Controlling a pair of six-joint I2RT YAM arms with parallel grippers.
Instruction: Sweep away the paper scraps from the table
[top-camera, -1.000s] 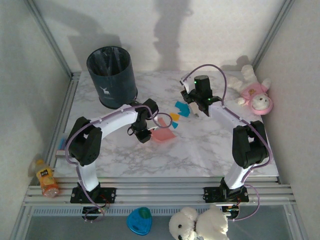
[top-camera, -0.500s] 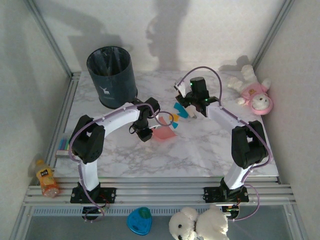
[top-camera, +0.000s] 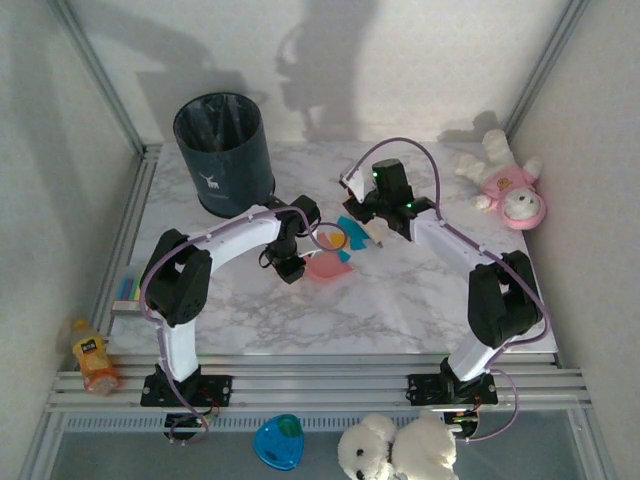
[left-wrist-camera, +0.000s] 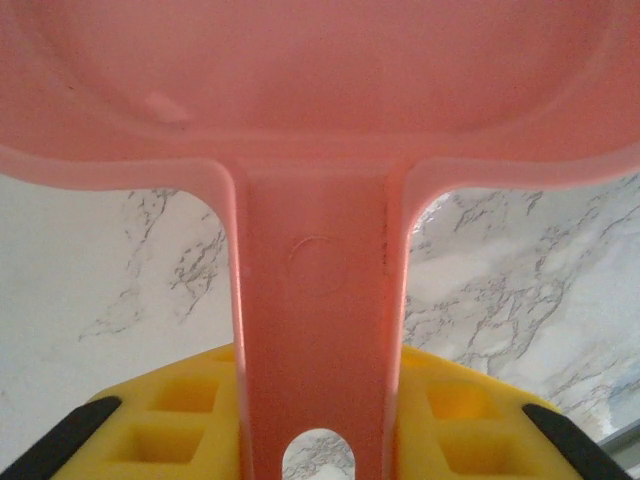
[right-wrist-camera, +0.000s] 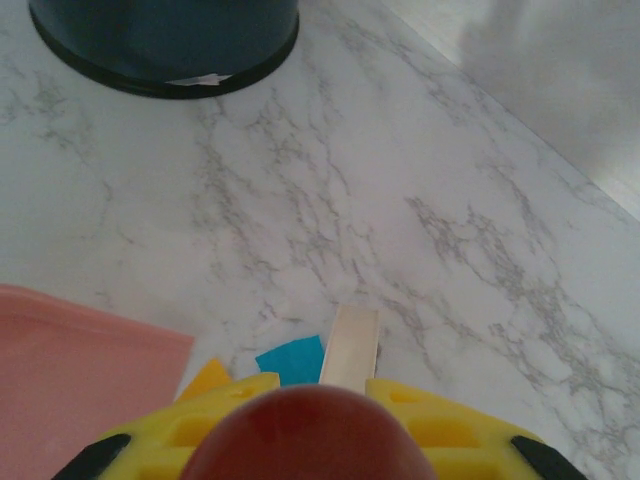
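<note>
My left gripper (top-camera: 290, 262) (left-wrist-camera: 318, 440) is shut on the handle of the pink dustpan (top-camera: 326, 266) (left-wrist-camera: 318, 300), whose pan rests on the table (top-camera: 400, 300) with its mouth to the right. My right gripper (top-camera: 378, 214) (right-wrist-camera: 310, 430) is shut on a brush with a round reddish handle (right-wrist-camera: 305, 435); its pale head (right-wrist-camera: 350, 345) touches the marble. A few paper scraps lie between brush and dustpan: a teal one (top-camera: 350, 225) (right-wrist-camera: 292, 358), an orange one (top-camera: 331, 238) (right-wrist-camera: 210, 378), and a teal one (top-camera: 345, 255) at the pan's lip. The dustpan's edge (right-wrist-camera: 80, 370) lies left of the brush.
A dark blue bin (top-camera: 224, 150) (right-wrist-camera: 165, 40) stands at the back left. A pink plush toy (top-camera: 505, 185) lies at the back right corner. Off the table's near edge are a drink bottle (top-camera: 90, 355), a blue object (top-camera: 278, 440) and a white plush (top-camera: 395, 450).
My right gripper has moved left with the brush, pushing the teal and orange scraps closer to the dustpan. The left arm and dustpan have barely moved.
</note>
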